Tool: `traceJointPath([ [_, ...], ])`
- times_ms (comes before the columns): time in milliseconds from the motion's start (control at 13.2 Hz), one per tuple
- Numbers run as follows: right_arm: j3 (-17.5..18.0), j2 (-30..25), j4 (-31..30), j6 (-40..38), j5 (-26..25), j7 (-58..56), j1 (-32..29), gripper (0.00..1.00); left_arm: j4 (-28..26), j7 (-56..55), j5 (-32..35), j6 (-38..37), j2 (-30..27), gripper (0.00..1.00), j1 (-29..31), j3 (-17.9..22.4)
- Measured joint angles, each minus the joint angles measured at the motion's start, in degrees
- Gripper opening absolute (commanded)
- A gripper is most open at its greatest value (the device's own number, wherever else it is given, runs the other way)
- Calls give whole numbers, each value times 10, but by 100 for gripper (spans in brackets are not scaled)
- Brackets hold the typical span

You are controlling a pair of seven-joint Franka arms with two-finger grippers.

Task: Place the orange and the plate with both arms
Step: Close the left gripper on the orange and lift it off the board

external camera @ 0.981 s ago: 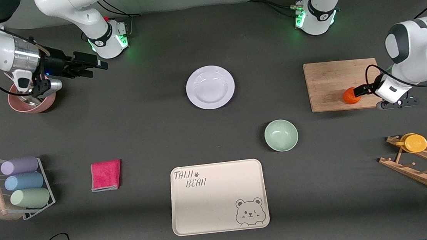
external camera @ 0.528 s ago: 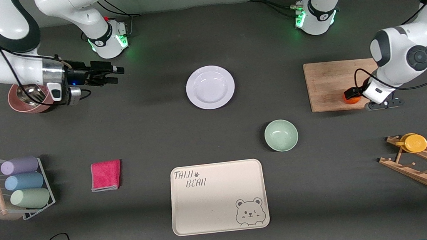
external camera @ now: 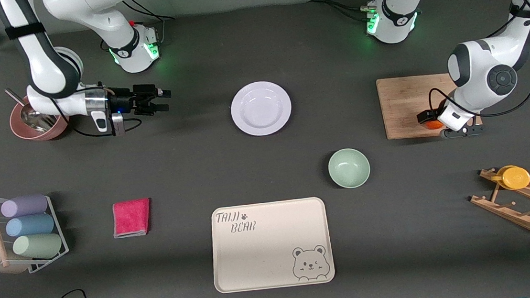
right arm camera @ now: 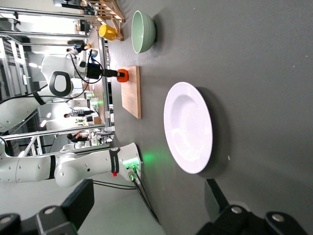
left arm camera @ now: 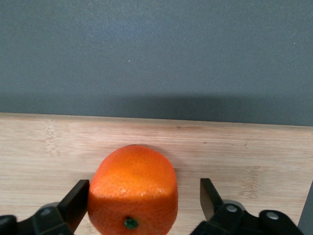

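The orange (external camera: 432, 125) sits on the wooden cutting board (external camera: 409, 100) near the board's edge closest to the front camera. My left gripper (external camera: 428, 119) is down at it, open, with one finger on each side of the fruit. In the left wrist view the orange (left arm camera: 133, 188) fills the gap of the left gripper (left arm camera: 142, 188), with a small space at one finger. The white plate (external camera: 261, 108) lies at the table's middle. My right gripper (external camera: 165, 100) is open and empty, pointing at the plate from the right arm's end; the right wrist view shows the plate (right arm camera: 188, 127) ahead of that gripper (right arm camera: 149, 191).
A pale green bowl (external camera: 348, 168) and a beige bear tray (external camera: 271, 244) lie nearer the front camera than the plate. A pink cloth (external camera: 131, 218), a cup rack (external camera: 23, 232) and a pink bowl (external camera: 37, 123) are at the right arm's end. A wooden rack with a yellow cup (external camera: 516, 177) is at the left arm's end.
My right gripper has moved from over the pink bowl toward the plate. My left gripper has come down over the board until its fingers straddle the orange.
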Motion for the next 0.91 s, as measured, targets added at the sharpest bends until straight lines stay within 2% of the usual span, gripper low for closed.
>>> traceJointPath([
  [75, 0, 23, -2, 0, 21, -36, 0, 100, 0, 0, 0, 0, 0, 0, 0, 0],
  [226, 0, 68, -5, -4, 64, -101, 2, 100, 0, 0, 0, 0, -1, 0, 0, 0],
  [528, 2, 165, -6, -60, 154, -215, 13, 100, 0, -1, 0, 0, -1, 0, 0, 1],
  [755, 2, 220, -5, -96, 188, -262, 21, 100, 2, -1, 0, 0, -4, 0, 0, 4],
  [906, 2, 248, -4, -121, 203, -291, 21, 100, 11, 0, 0, -30, -23, 0, 1, 6],
])
